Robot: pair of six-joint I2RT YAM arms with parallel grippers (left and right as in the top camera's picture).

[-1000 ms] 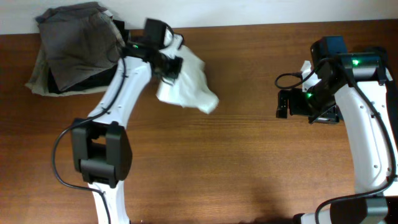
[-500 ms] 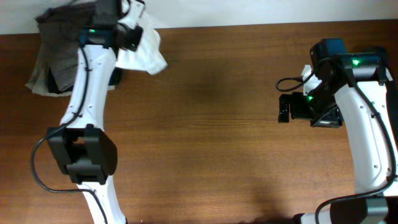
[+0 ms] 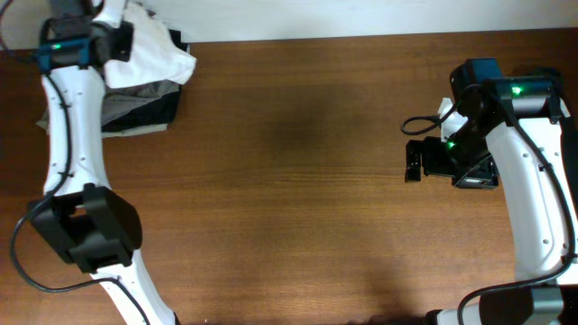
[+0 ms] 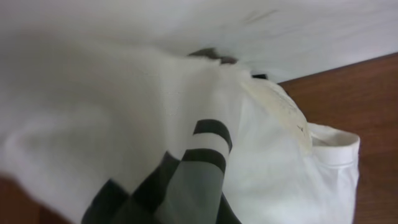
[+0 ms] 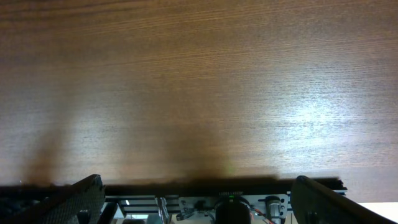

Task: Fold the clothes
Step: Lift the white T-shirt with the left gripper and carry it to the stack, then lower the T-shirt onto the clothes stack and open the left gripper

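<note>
My left gripper is shut on a white garment and holds it over the pile of folded clothes at the table's far left corner. In the left wrist view the white garment fills much of the frame, and one dark finger of the left gripper presses into the cloth. My right gripper is open and empty above bare table at the right. In the right wrist view the right gripper shows its fingers spread wide with nothing between them.
The brown wooden table runs across the view; its far edge meets a white wall. The pile holds grey, dark and beige pieces. The right arm's base stands at the right edge.
My left arm has swung the white garment from the table's upper middle leftward and back, onto the pile in the corner. The right arm has barely moved.
</note>
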